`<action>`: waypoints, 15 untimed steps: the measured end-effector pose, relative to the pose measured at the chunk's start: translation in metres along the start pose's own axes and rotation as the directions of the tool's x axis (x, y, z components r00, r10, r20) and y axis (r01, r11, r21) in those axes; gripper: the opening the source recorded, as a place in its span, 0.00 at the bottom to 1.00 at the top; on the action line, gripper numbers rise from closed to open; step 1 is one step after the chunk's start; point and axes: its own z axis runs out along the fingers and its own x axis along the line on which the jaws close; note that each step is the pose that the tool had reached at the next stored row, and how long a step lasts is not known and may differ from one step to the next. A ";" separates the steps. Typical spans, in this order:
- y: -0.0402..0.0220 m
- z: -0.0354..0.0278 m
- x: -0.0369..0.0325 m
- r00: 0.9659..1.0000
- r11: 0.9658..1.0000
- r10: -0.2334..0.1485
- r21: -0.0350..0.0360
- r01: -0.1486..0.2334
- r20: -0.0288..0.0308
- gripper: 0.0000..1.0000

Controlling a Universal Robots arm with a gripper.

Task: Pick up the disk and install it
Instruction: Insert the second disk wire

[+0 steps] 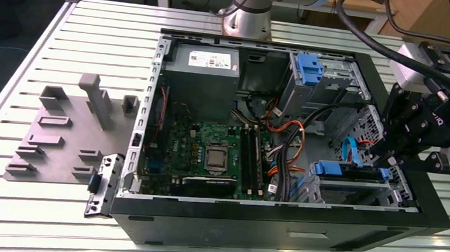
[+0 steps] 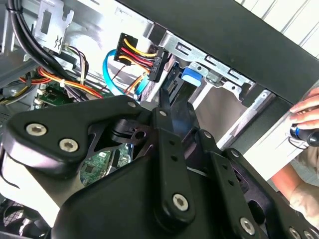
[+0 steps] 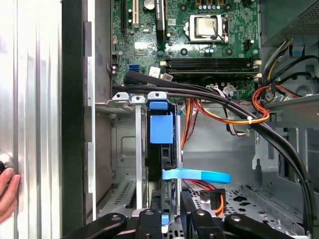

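Black gripper [image 3: 172, 219] at drive cage [image 1: 354, 189], fingers drawn close on the disk's [image 3: 162, 144] near edge; actual grip could not be confirmed.

First wrist view gave the disk edge-on, blue carrier tab uppermost, slotted upright in the cage, long axis running away toward the motherboard [image 3: 199, 45]. Second wrist view added a person's hand [image 2: 306, 124] beyond the case wall. Exterior view placed the cage at the case's [image 1: 282, 223] near corner, on its right.

One gripper [image 1: 391, 152], one disk [image 3: 161, 130], one hand [image 3: 7, 193]
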 end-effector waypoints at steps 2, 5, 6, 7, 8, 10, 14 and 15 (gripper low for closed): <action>0.0000 -0.0012 0.0000 1.000 1.000 0.000 0.000 0.000 0.003 0.29; 0.0001 -0.0013 -0.0010 1.000 1.000 0.000 0.000 0.000 0.011 0.29; 0.0002 -0.0012 -0.0021 1.000 1.000 0.000 0.000 0.000 0.012 0.29; 0.0003 -0.0012 -0.0034 1.000 1.000 0.000 0.000 0.000 0.013 0.29; 0.0003 -0.0011 -0.0050 1.000 1.000 0.000 0.000 0.000 0.014 0.29; 0.0004 -0.0007 -0.0087 1.000 1.000 0.000 0.000 0.000 0.015 0.29; 0.0006 0.0004 -0.0140 1.000 1.000 -0.001 0.000 0.001 0.016 0.29; 0.0006 0.0007 -0.0147 1.000 1.000 -0.001 0.000 0.001 0.016 0.29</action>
